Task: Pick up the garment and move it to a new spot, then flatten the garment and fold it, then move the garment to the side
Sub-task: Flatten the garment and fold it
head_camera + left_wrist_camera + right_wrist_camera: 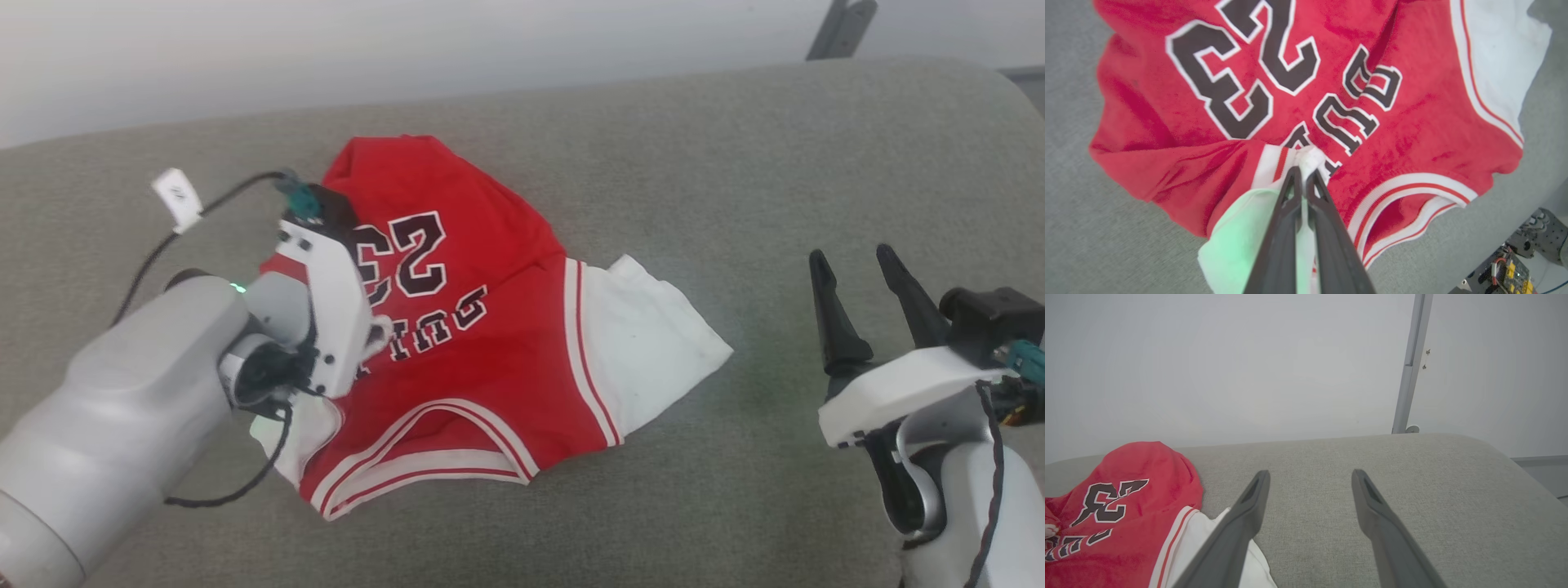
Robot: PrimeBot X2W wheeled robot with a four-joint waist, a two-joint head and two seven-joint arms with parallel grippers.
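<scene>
The Bulls 23 jersey lies crumpled on the grey upholstered cushion, left of centre. One white sleeve is spread out to the right and the striped neckline is on the near side. The left gripper is just above the jersey's left part, its jaws clenched on a small bunch of white sleeve fabric beside the lettering. The right gripper hangs over bare cushion well to the right of the jersey, its jaws released and holding nothing.

By my reading the task is at its very start. The pinch for the first pickup is made, but only the pinched part of the jersey is lifted a little. The carry to a new spot, the flattening, the folding and the move aside all remain to be done.

No container plays a part; the jersey rests directly on the cushion.
</scene>
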